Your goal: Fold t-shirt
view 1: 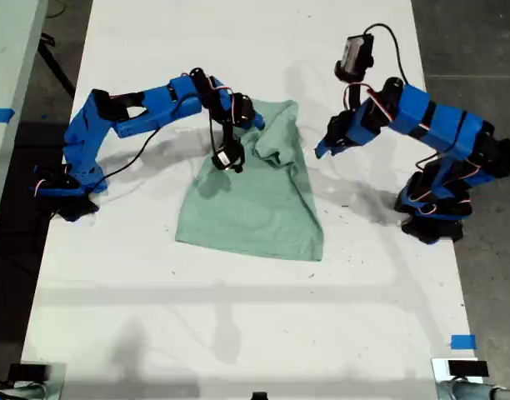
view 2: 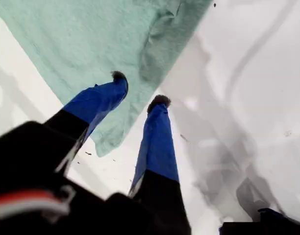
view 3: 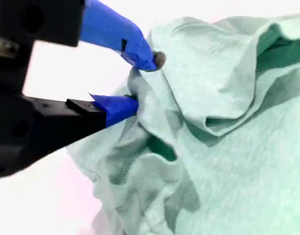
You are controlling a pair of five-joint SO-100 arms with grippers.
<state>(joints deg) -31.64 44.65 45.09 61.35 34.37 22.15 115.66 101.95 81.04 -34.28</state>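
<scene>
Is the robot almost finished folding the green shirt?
Not yet. The t-shirt is only partly folded: its far end is bunched and rumpled, its near part lies flat on the white table. Right now my second gripper is pinching a fold of cloth, while my first gripper hangs open beside the shirt's edge. Smoothing and the neat folds are left.

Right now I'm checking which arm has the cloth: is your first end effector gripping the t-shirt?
No, my first end effector is open above the t-shirt's edge, with nothing between its fingertips.
</scene>
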